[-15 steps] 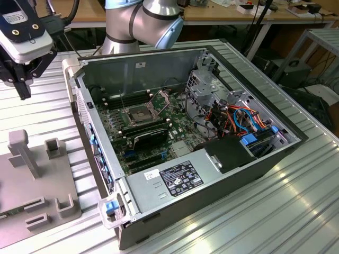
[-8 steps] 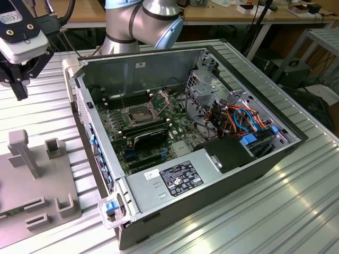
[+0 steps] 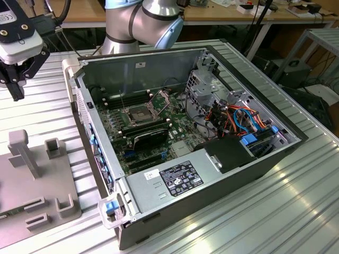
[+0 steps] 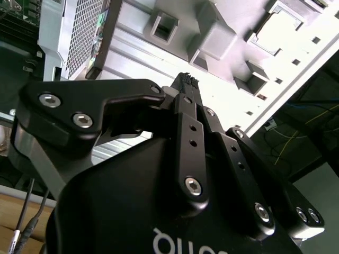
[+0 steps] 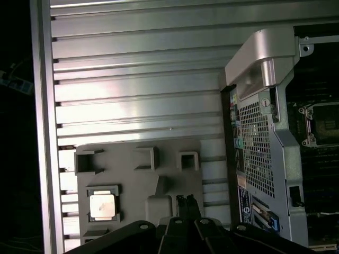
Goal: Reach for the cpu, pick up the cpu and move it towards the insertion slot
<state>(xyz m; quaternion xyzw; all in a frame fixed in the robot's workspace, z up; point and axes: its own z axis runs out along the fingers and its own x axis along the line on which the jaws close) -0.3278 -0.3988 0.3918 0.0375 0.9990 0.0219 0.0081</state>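
The cpu (image 5: 102, 205) is a small pale square chip lying flat in a nest on the grey fixture plate (image 5: 127, 174), which sits beside the open computer case. In the second wrist view the cpu (image 4: 276, 30) is a bright square in the same nest. My gripper (image 3: 16, 87) hangs above the table at the exterior view's left, outside the case. Its fingertips (image 5: 185, 200) are together with nothing between them, over the plate and a short way from the chip. The insertion slot (image 3: 139, 114) lies on the green motherboard with its metal bracket raised; the first wrist view shows the slot (image 5: 323, 124) too.
The open computer case (image 3: 212, 174) fills the middle of the ribbed aluminium table (image 3: 296, 211). Its side wall and handle (image 5: 259, 58) stand between the fixture plate (image 3: 32, 180) and the motherboard. Upright posts (image 3: 24, 151) rise from the plate. The drive cage and cables (image 3: 238, 116) sit inside the case.
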